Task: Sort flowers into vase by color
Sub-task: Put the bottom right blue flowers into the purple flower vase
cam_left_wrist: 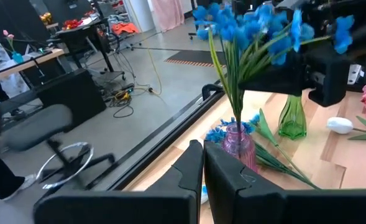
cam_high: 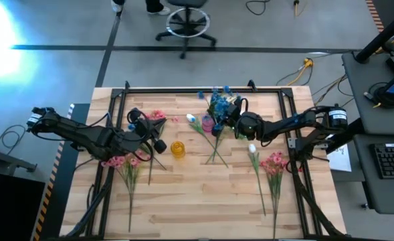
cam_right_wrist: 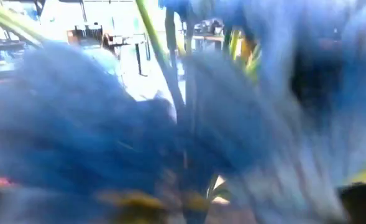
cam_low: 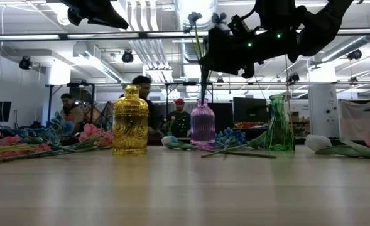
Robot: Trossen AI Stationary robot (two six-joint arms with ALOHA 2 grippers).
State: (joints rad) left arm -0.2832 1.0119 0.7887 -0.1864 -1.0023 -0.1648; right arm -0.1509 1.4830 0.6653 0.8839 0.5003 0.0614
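Note:
A blue flower spray [cam_left_wrist: 245, 31] stands upright with its stem's lower end in the purple vase [cam_left_wrist: 238, 142]. My right gripper [cam_high: 231, 115] is up at the spray's top, among the blossoms [cam_low: 201, 69], and is half open. My left gripper [cam_high: 155, 137] hangs shut and empty over the table's left half, near the yellow vase [cam_high: 177, 148], and shows as shut fingers [cam_left_wrist: 203, 168] in its wrist view. The green vase [cam_low: 279, 123] stands just right of the purple one. Pink sprays [cam_high: 120, 161] lie flat on the table. My right gripper is on the upper part of the blue spray [cam_left_wrist: 276, 46], just under the blossoms, coming level from the table's right. Blossoms and leaves hide the fingers, so the kind of hold does not show. The spray stands upright, its stem [cam_low: 203, 85] running down into the purple vase's neck.
More pink sprays [cam_high: 273, 164] and a white bud [cam_high: 252, 148] lie on the table's right half. Another white bud [cam_high: 191, 118] and loose green stems [cam_high: 217, 148] lie around the vases. A black rail [cam_high: 183, 89] frames the table. People sit in the room beyond.

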